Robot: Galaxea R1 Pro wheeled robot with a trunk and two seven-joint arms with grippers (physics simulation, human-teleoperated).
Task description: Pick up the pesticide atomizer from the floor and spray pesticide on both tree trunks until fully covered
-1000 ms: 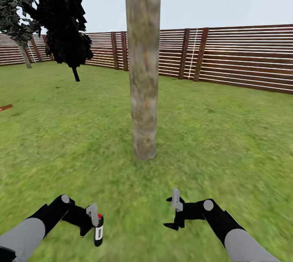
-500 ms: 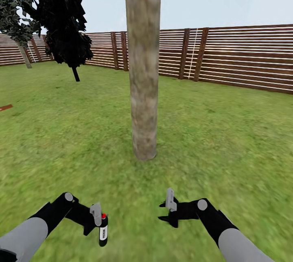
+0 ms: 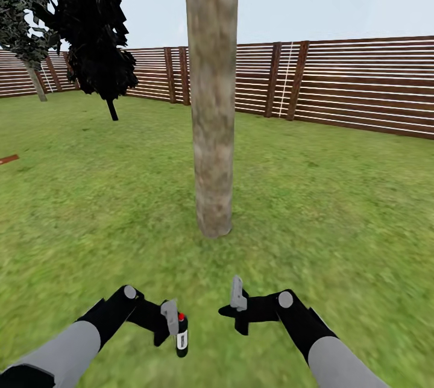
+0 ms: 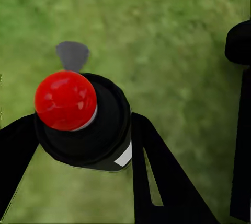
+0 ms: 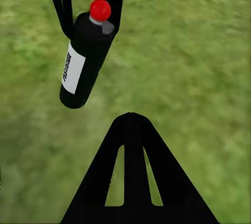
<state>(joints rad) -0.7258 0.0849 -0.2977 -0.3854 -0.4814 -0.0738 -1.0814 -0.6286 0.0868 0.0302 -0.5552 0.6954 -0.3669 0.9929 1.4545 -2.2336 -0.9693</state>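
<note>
The left jaws [image 3: 173,326] are clamped on the pesticide atomizer [image 3: 181,335], low in the frame and clear of the lawn [image 3: 337,195], so the pickup looks done. The right jaws [image 3: 236,309] are empty; whether apart, I cannot tell. The tree trunk [image 3: 212,105] at centre shows no whitish haze; spraying remains. The bottle's contents can't be seen.

a fenced garden: green lawn [image 3: 337,213], slatted wooden fence [image 3: 361,84], tree trunk [image 3: 212,93], open sky.
</note>
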